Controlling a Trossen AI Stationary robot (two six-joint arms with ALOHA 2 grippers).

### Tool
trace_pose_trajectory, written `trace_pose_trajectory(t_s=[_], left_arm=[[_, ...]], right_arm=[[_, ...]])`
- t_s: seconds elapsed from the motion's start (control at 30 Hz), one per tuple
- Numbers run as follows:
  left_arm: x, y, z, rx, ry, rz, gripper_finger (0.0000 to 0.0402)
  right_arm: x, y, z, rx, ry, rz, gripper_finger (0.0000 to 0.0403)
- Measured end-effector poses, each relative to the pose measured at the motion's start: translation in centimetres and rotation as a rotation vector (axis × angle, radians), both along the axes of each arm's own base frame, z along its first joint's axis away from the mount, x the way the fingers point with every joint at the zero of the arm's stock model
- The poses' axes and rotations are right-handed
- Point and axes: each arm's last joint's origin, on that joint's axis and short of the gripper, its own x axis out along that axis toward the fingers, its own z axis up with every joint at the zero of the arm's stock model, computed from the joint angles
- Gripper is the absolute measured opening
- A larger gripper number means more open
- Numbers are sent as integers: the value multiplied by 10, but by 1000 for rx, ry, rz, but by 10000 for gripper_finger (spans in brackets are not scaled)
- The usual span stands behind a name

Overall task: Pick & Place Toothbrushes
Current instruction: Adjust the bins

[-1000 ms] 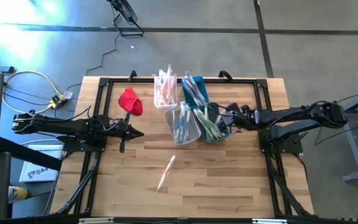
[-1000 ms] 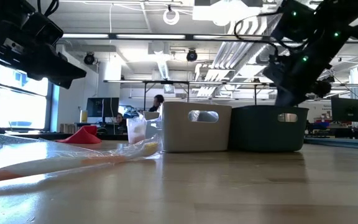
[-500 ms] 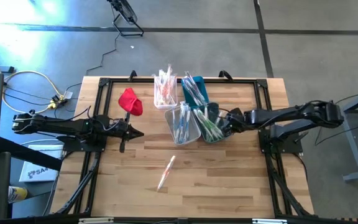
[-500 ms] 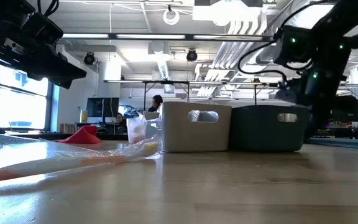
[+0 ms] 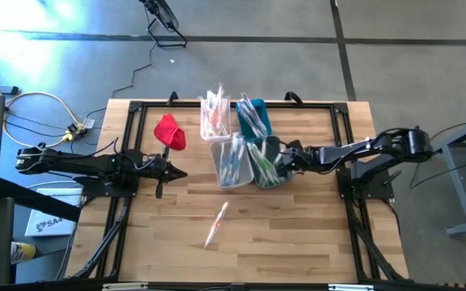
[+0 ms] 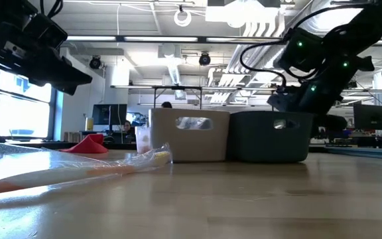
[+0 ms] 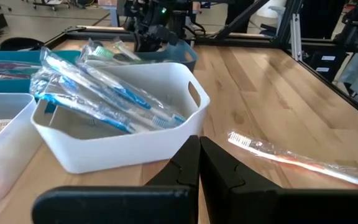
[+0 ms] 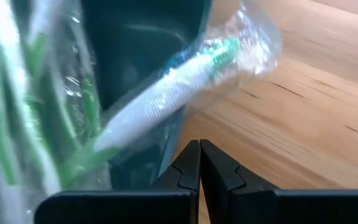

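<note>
A dark teal bin (image 5: 267, 164) with green toothbrushes (image 8: 166, 87) stands on the table beside a white bin (image 5: 233, 160) of blue ones (image 7: 104, 99). Behind them are two more bins (image 5: 215, 117) (image 5: 253, 117) with toothbrushes. One wrapped pink toothbrush (image 5: 217, 224) lies flat toward the near edge, also seen in the left wrist view (image 7: 291, 155). My right gripper (image 5: 285, 159) is shut at the dark teal bin's right end. My left gripper (image 5: 180, 172) hangs shut left of the white bin, touching nothing. My right gripper pushes with its shut fingertips (image 8: 191, 163) against the dark teal bin's right end wall (image 8: 169, 134), below the rim. It comes slanting down from the table's right side. The bin stands upright on the table and butts against the white bin on its left.
A red cloth (image 5: 169, 131) lies at the far left of the table. A black frame (image 5: 136, 109) runs along the table's edges. Bare wood (image 5: 298, 226) lies between the bins and the near edge.
My right gripper has come down and gone toward the table's left edge, shut all the while. The dark teal bin and the white bin beside it have slid a little toward the left edge along the table, staying upright.
</note>
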Motion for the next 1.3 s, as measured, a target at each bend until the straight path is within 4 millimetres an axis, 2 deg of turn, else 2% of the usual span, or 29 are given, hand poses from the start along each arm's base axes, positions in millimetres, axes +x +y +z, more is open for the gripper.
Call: trace_pose_trajectory(t_s=[0.2,0.57,0.7,0.97,1.3], left_arm=[[0,0,0,0,5,0,3],[0,0,0,2,4,0,3],[0,1,0,11,3,23,3],[0,1,0,14,3,41,3],[0,1,0,14,5,42,3]], right_arm=[[11,1,6,42,-130,52,2],[20,17,10,67,-227,105,2],[29,20,5,62,-272,120,2],[46,19,-21,74,-319,133,2],[63,34,-12,68,-340,185,2]])
